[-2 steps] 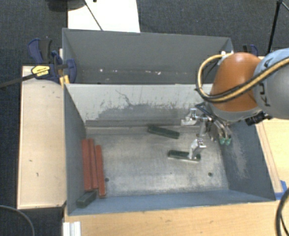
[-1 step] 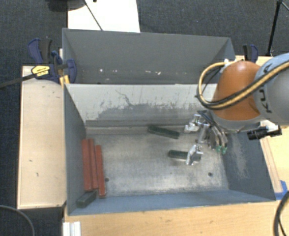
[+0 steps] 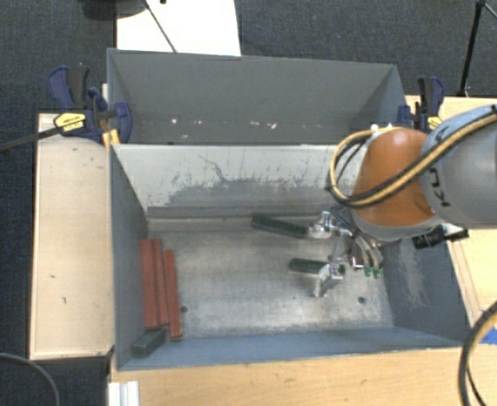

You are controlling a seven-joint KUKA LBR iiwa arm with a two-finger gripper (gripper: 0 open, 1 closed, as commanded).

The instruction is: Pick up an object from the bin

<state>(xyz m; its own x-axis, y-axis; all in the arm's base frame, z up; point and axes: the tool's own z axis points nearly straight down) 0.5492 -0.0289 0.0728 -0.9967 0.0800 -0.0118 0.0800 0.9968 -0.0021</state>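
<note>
- The grey metal bin [image 3: 257, 100] has a scratched floor with only a few things lying on it.
- The arm [image 3: 477, 176] comes in from the right side. Its wrist carries a round orange cover [image 3: 392, 189], and black and yellow cables [image 3: 350, 172] loop around this cover.
- The gripper [image 3: 286, 245] is low over the right half of the floor, near the back wall.
- Its two dark green fingers [image 3: 275, 225] point to the left and stand wide apart. Between them there is only bare floor, so the tool holds nothing.
- Some long red-brown bars [image 3: 159, 284] lie side by side along the left wall. They are flat on the floor and run from the middle of that wall toward the front.
- A small dark grey block [image 3: 150, 341] lies in the front left corner, just beside the front end of the bars. Whether it touches them is not possible to tell.
- The bars and the block are both well apart from the gripper, on the opposite side of the bin.
</note>
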